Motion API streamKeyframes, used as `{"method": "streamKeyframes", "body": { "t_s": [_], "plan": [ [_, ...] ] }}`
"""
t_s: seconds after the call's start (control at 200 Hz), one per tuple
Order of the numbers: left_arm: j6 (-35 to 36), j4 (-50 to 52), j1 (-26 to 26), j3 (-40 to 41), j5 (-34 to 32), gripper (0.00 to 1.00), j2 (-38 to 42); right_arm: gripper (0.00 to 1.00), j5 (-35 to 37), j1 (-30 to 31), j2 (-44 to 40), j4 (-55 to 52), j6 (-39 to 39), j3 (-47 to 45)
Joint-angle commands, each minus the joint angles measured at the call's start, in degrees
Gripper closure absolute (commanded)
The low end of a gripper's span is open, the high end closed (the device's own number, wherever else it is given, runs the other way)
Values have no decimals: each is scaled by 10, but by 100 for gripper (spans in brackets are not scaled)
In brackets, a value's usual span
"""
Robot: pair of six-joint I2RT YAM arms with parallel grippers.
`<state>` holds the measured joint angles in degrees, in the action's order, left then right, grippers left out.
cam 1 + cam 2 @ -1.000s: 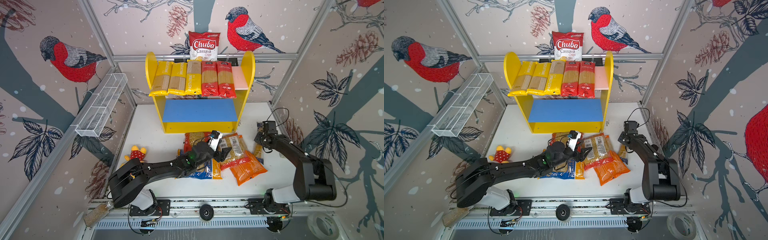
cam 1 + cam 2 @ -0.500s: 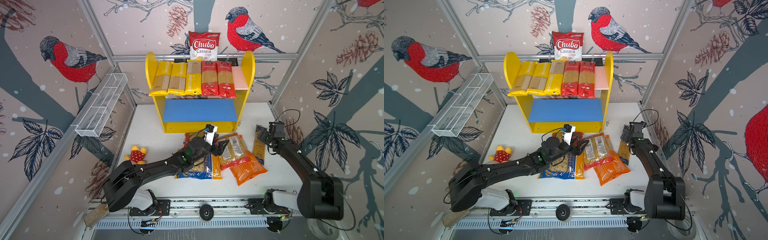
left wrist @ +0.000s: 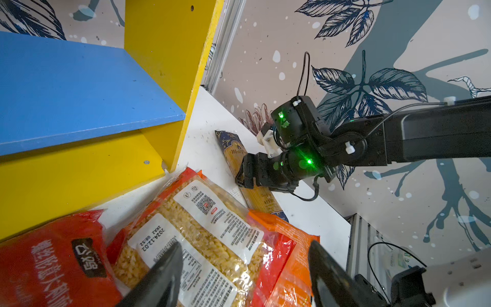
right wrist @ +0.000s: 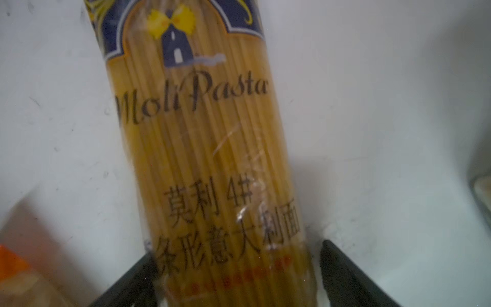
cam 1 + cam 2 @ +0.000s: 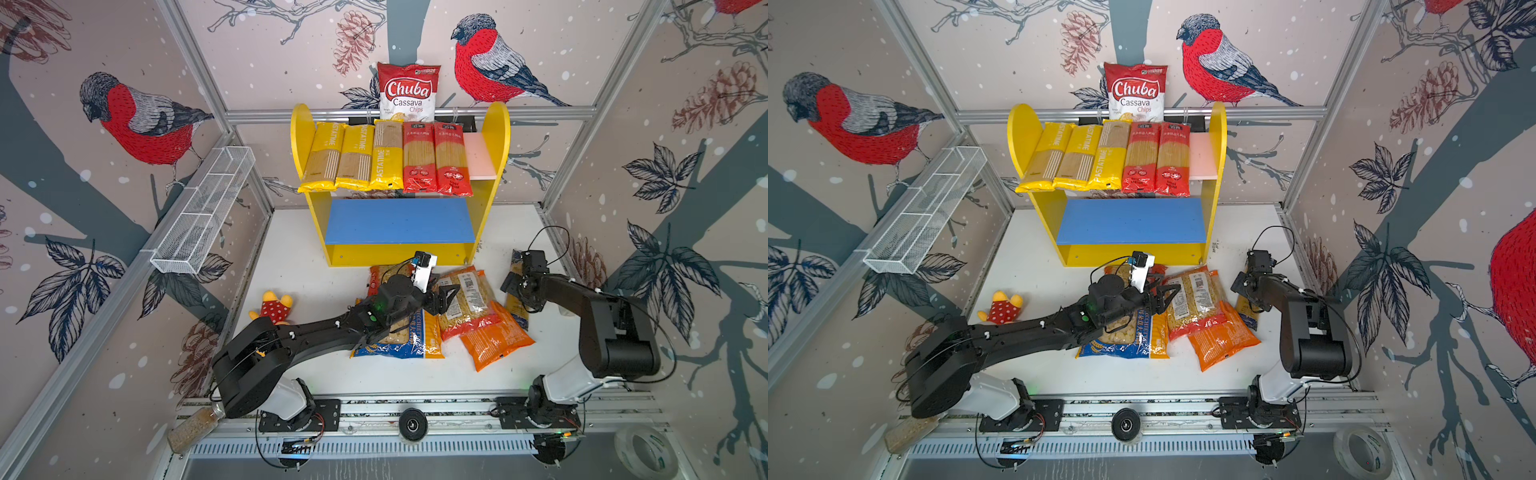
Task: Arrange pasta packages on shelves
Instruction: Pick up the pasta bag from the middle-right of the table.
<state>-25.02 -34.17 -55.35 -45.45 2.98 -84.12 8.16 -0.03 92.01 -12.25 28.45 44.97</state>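
White tabletop (image 4: pixel 398 133) — spaghetti pack (image 4: pixel 207 148) between right fingers (image 4: pixel 345 276).

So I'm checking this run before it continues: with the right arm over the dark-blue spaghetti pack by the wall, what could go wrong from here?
1. The right gripper has its jaws open astride the long dark-blue spaghetti pack, off-centre; a squeeze could slip on the glossy plastic.
2. That pack's end lies against the squat orange pasta bag; lifting may drag it.
3. The free strip of pink upper board looks narrow beside the red spaghetti pack; the pack might overhang.
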Motion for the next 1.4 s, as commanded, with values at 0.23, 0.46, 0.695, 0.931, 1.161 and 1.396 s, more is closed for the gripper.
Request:
{"method": "streamKeyframes", "body": {
  "t_s": [0.23, 0.46, 0.695, 0.931, 1.161, 1.396],
  "plan": [
    [10, -15, 0, 1, -3, 27, 2, 67, -14, 6, -42, -2, 1, 2],
    [11, -14, 1, 0, -7, 27, 5, 71, 56, 29, -107, -49, -17, 47],
    [6, 6, 4, -2, -28, 27, 23, 74, 78, 72, -173, -92, -22, 71],
    [-42, 18, 37, 12, -16, 28, 60, 74, 92, 184, -283, -122, 17, 15],
    [-92, 12, 40, 32, -24, 28, 89, 79, 136, 378, -382, -126, 82, -63],
    [-148, -32, 55, 73, -10, 22, 116, 81, 217, 565, -455, -84, 79, -105]
  ]
}}
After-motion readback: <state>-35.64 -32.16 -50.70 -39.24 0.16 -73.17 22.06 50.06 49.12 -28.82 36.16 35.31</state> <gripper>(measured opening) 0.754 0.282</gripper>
